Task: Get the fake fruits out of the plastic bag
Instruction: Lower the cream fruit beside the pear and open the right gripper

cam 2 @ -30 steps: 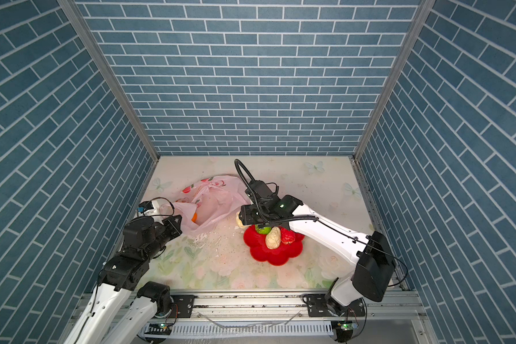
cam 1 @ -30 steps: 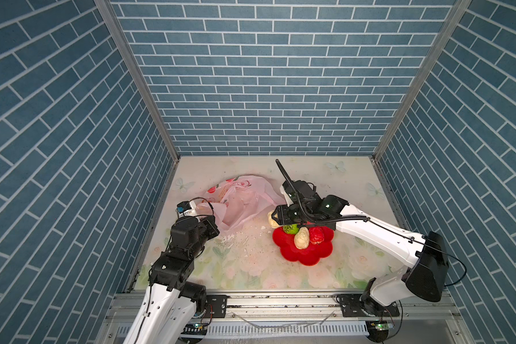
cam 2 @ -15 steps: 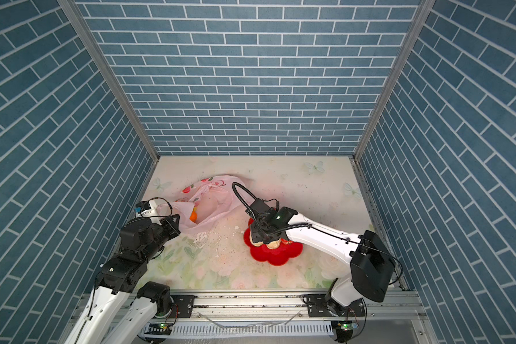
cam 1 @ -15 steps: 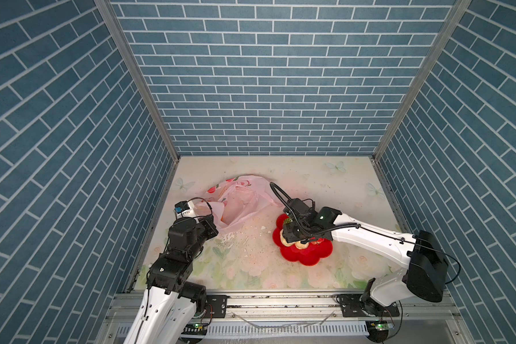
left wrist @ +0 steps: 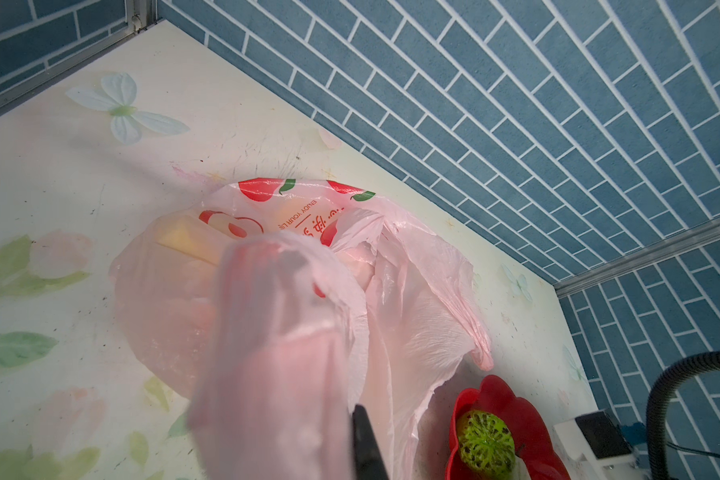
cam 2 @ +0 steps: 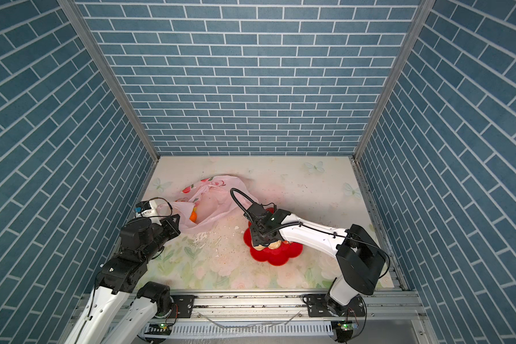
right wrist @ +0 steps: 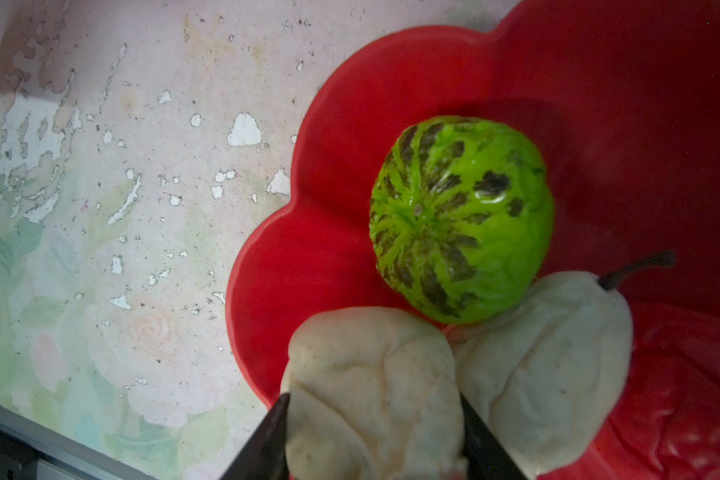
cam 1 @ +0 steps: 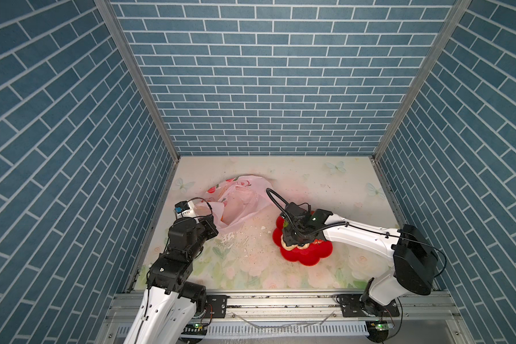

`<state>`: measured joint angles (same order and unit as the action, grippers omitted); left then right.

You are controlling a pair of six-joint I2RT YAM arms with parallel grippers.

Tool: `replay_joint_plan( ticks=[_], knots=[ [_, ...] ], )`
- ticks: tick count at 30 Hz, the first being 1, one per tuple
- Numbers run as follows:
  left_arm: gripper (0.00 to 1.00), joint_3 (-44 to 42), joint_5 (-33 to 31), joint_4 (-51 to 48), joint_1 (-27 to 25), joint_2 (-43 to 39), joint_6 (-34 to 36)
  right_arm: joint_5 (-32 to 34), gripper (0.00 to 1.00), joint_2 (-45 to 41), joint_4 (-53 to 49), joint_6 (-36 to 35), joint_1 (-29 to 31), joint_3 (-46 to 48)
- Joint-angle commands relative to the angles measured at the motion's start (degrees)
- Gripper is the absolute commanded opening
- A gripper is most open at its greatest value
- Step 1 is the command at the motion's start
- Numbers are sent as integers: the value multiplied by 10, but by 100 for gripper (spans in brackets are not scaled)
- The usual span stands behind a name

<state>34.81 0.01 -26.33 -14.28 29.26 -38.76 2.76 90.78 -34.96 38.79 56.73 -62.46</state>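
My right gripper (right wrist: 373,405) has dropped into the bowl (right wrist: 350,124), jaws clasping a cream fruit (right wrist: 366,361) beside the green fruit (right wrist: 462,216); release looks next. My left gripper (cam 2: 175,222) stays pinched on the bag (cam 1: 239,202), where an orange fruit (cam 2: 193,217) remains.

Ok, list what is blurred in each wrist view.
Left wrist view: the plastic bag fold draped at the lens is a pink blur, its print behind sharp. Right wrist view: the green fruit is crisp, the cream fruit in the right gripper softer.
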Motion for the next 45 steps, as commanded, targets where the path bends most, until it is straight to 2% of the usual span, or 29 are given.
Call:
replay_joint_plan(
  ticks=[1,11,20,29,45],
  knots=[
    [1,7,-4,-11,-2,-2,8,5,27,9,5,9,1,17],
    [1,3,-6,-19,-2,-13,6,12,35,25,4,10,5,18],
    [1,1,-5,-23,-2,-21,7,16,54,28,-3,11,6,15],
    [1,-1,-6,-28,-2,-30,5,20,66,25,-10,11,9,12],
    [2,0,-2,-25,-2,-33,9,51,72,8,-56,10,18,-21]
  ],
)
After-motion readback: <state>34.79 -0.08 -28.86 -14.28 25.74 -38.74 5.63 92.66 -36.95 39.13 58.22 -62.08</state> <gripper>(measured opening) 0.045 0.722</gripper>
